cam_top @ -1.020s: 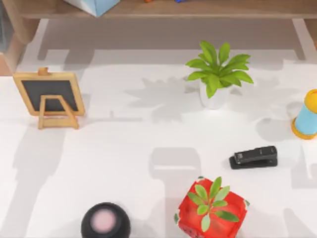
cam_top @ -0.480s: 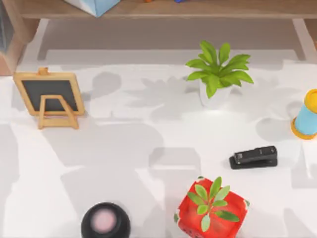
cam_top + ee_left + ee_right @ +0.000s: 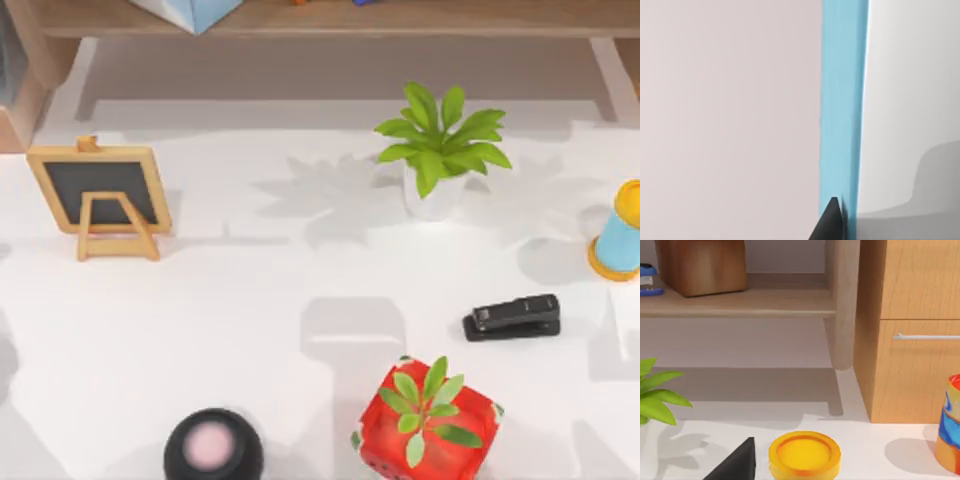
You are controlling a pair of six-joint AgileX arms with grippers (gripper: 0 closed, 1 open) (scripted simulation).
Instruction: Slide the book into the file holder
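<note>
1. my left gripper (image 3: 832,224) is right up against a tall blue band (image 3: 840,100), with a pale pinkish surface (image 3: 730,100) on one side of it and white on the other. can't tell if the gripper is spread or pinching anything
2. honest answer on where the book is: i can't pin it down. my guess is the blue band is the book's edge or a wall of the file holder, but i can't say which. there's also a light blue thing (image 3: 190,8) on the wooden shelf (image 3: 400,18) at the far edge of the top view, and it could be either one too
3. my right gripper (image 3: 737,465) is parked near a yellow spool (image 3: 805,455) at the table's right side. can't tell if it's open or closed either
4. handling, as i reckon it: a book is stiff and has some weight, and the cover is probably smooth, so it'll want to slip or swing if i grab a corner
5. i'd clamp across the full thickness, near the spine and about mid-length. that keeps both covers shut and stops the pages fanning out
6. the chalkboard easel (image 3: 100,195) and stapler (image 3: 512,316) are well apart from all this, so they're not in the way
</note>
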